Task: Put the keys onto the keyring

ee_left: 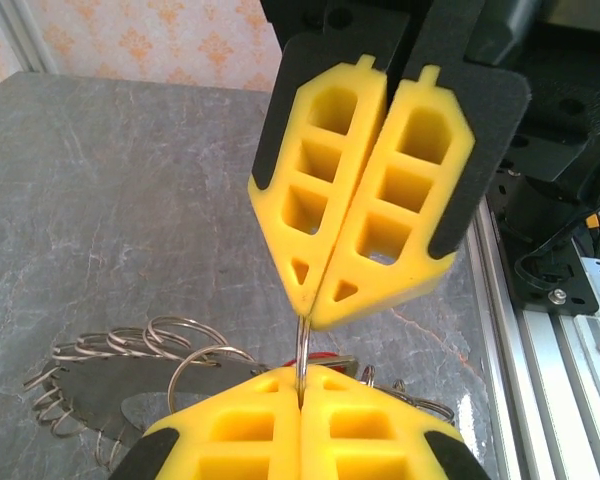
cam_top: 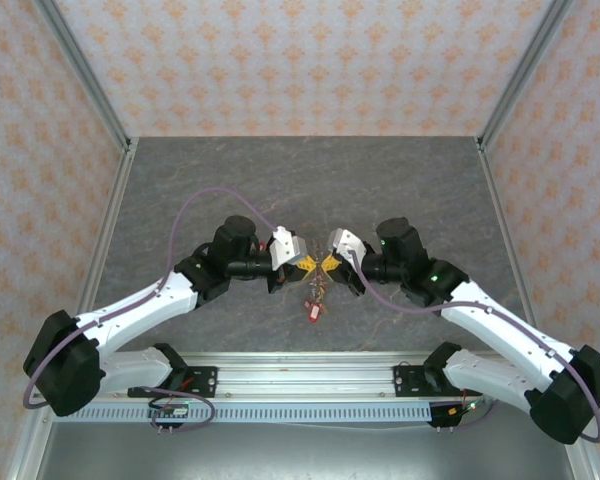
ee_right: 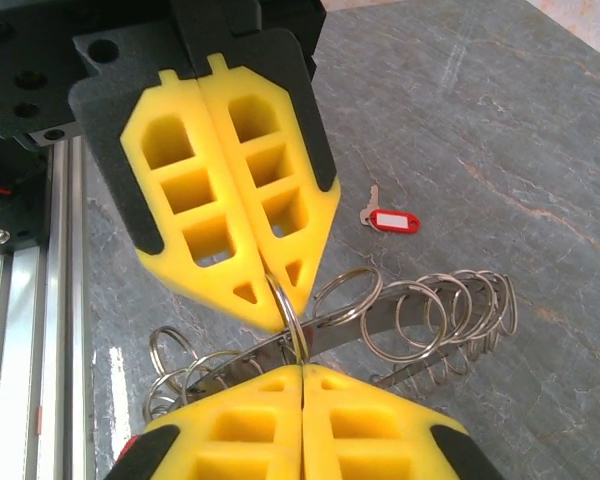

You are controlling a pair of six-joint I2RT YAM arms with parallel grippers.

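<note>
The keyring (ee_right: 380, 318) is a flat metal band strung with several wire split rings, held up above the grey table; it also shows under the fingers (ee_left: 100, 385). My left gripper (ee_left: 302, 385) and right gripper (ee_right: 302, 372) meet tip to tip at mid-table, both shut on the same small split ring (ee_right: 292, 318) of the keyring. From above, the left gripper (cam_top: 305, 264) and right gripper (cam_top: 329, 264) touch over the ring pile. One of the keys, with a red tag (ee_right: 391, 221), lies loose beyond the band. A red tag (cam_top: 312, 308) lies just in front of the grippers.
An aluminium rail (cam_top: 300, 378) runs along the near table edge, some way in front of both wrists. Metal frame posts (cam_top: 108, 215) and patterned walls border the table left, right and back. Open grey tabletop (cam_top: 310, 180) stretches behind the grippers.
</note>
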